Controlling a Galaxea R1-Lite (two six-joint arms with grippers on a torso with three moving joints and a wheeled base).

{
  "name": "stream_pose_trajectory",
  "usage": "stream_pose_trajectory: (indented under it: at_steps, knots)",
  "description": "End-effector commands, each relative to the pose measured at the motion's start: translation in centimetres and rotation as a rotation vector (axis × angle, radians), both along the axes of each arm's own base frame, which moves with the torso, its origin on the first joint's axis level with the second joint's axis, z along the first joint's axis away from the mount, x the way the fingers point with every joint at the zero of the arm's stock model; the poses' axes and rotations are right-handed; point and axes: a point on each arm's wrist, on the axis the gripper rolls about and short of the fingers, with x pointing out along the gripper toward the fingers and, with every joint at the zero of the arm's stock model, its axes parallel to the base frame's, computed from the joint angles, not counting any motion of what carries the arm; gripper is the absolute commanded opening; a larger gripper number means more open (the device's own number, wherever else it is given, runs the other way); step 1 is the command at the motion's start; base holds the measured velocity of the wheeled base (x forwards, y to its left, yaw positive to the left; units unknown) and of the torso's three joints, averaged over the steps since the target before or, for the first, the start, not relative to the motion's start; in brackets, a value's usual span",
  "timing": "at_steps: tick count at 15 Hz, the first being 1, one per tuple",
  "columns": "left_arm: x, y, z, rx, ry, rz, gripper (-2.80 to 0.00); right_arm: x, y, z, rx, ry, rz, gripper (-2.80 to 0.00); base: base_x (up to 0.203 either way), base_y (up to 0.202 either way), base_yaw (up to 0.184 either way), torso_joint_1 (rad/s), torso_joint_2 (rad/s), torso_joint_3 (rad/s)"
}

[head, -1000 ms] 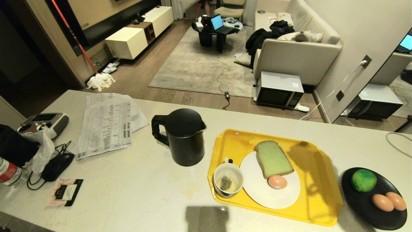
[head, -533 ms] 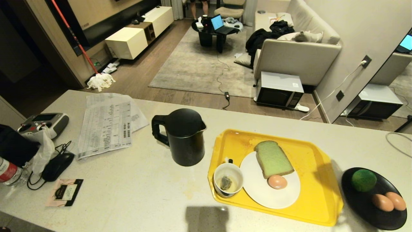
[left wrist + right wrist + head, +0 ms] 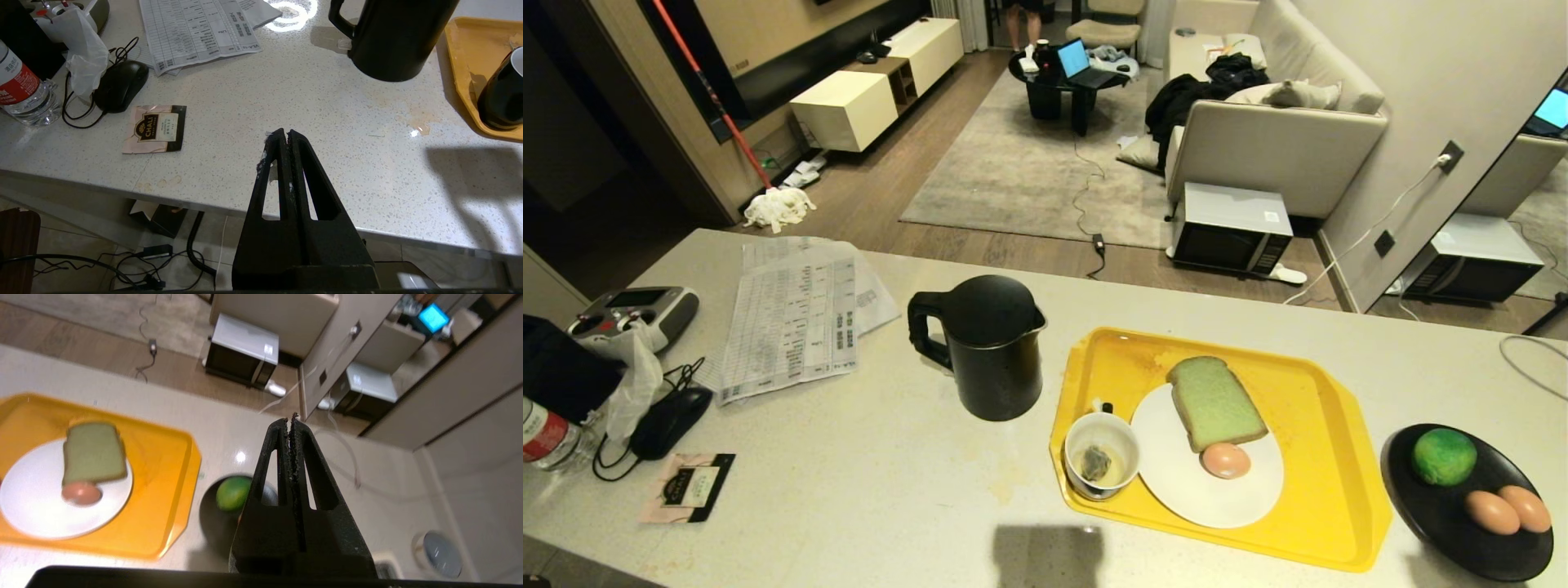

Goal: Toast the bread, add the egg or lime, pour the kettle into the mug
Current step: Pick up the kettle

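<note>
Head view: neither arm appears. The kettle (image 3: 986, 346) stands upright on the counter (image 3: 866, 482), just left of the yellow tray (image 3: 1327, 482). On the tray, the mug (image 3: 1101, 455) sits at the near left corner with something dark inside, hard to make out. Beside it a white plate (image 3: 1205, 498) carries the bread (image 3: 1215, 402), with an egg (image 3: 1226, 460) touching its near edge. Right of the tray, a black dish (image 3: 1437, 523) holds the lime (image 3: 1444, 456) and two more eggs.

Left wrist view: the left gripper (image 3: 284, 136) hangs over the counter's near edge, fingers pressed together, holding nothing. Kettle and mug are only partly in frame.

Right wrist view: the right gripper (image 3: 291, 420) is clamped shut and empty, above the dish — it hides the two eggs. Bread and egg appear blurred.
</note>
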Motion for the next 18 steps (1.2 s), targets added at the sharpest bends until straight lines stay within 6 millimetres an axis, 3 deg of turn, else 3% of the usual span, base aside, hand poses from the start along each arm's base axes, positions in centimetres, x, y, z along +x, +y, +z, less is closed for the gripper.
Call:
stream_pose_trajectory:
  at_steps: [1, 12, 18]
  knots:
    - [0.0, 0.0, 0.0, 0.0, 0.0, 0.0, -2.8, -1.6, 0.1, -4.1, 0.04, -0.001, -0.017, -2.8, 0.0, 0.0, 0.0, 0.0, 0.0, 0.0]
    - [0.0, 0.0, 0.0, 0.0, 0.0, 0.0, -2.8, 2.5, 0.1, -20.4, 0.044, 0.045, 0.031, -2.8, 0.0, 0.0, 0.0, 0.0, 0.0, 0.0]
    - [0.0, 0.0, 0.0, 0.0, 0.0, 0.0, -2.8, 2.7, 0.6, -21.4, 0.099, 0.071, 0.245, -2.8, 0.0, 0.0, 0.0, 0.0, 0.0, 0.0]
